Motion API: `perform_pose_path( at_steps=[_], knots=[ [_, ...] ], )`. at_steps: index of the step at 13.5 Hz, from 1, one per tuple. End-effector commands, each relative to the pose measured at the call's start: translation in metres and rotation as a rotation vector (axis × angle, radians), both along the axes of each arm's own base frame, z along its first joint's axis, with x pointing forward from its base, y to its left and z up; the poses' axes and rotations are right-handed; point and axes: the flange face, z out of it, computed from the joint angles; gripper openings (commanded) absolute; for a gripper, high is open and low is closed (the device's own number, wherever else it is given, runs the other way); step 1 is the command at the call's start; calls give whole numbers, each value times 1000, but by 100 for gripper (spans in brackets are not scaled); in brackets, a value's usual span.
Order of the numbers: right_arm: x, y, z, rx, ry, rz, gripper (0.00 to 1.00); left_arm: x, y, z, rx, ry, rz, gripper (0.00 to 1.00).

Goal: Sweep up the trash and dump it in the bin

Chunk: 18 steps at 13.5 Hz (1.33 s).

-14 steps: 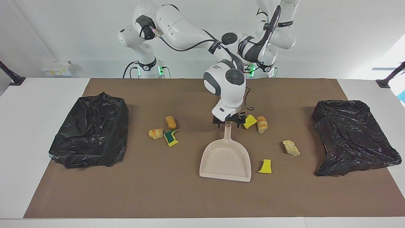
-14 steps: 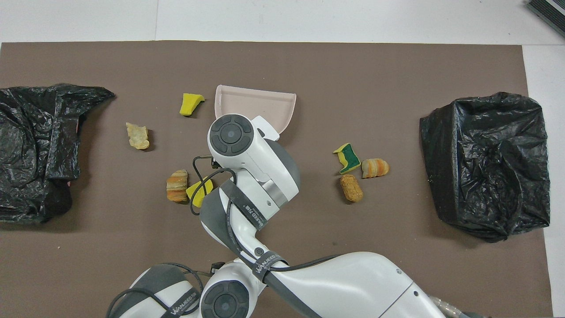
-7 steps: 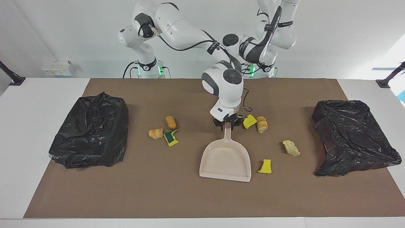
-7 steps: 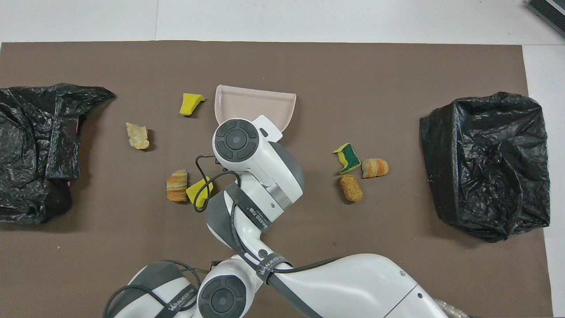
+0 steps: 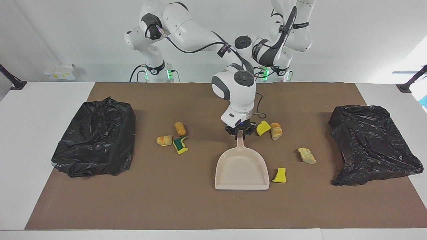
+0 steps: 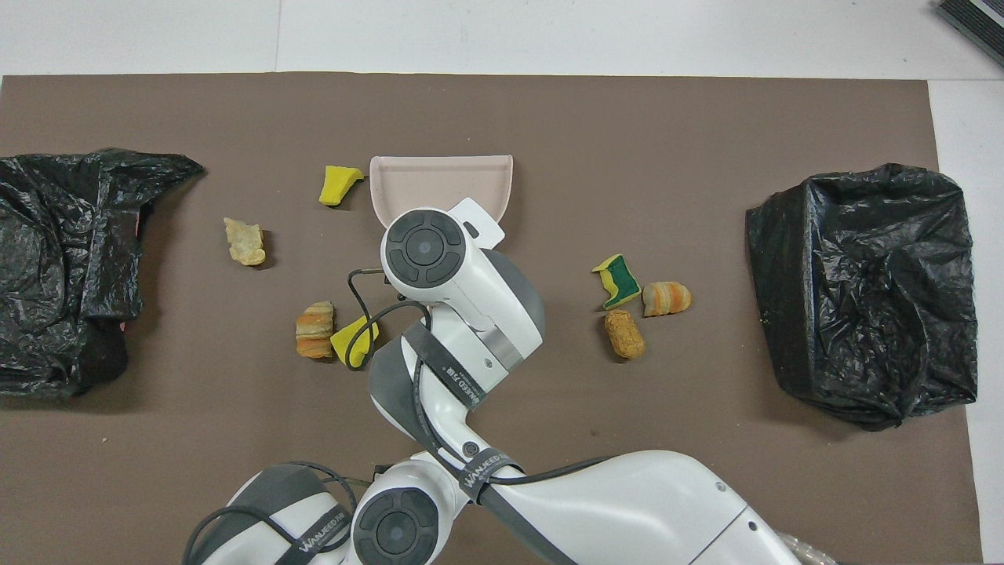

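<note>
Right gripper (image 5: 239,133) clenched on beige plastic dustpan (image 5: 242,171) handle at frame centre; yellow foam wedge (image 5: 279,175) just off the pan's right edge; handle points up-frame.

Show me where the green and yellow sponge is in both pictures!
Facing view: the green-and-yellow sponge lies between the dustpan and the right arm's end bag.
Overhead view: it is beside the orange-striped chunk.
Shared landmark: that striped chunk sits right next to it.
</note>
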Motion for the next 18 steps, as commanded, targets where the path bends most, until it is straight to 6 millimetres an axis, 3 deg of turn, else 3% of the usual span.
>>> perform_pose_path(
  at_steps=[1,4,9,14,18],
  knots=[
    [1,-17,26,-6,-31,2,0,-2,5,-1,34,39,7,0],
    [6,-34,38,-74,-38,130,0,-6,11,7,59,60,-1,0],
    [30,-72,39,-139,-45,528,0,27,55,32,64,47,52,0],
    [57,-116,37,-179,-42,897,0,92,116,87,46,80,13,0],
    [63,-141,38,-196,6,1101,0,150,176,105,43,80,10,0]
  ],
)
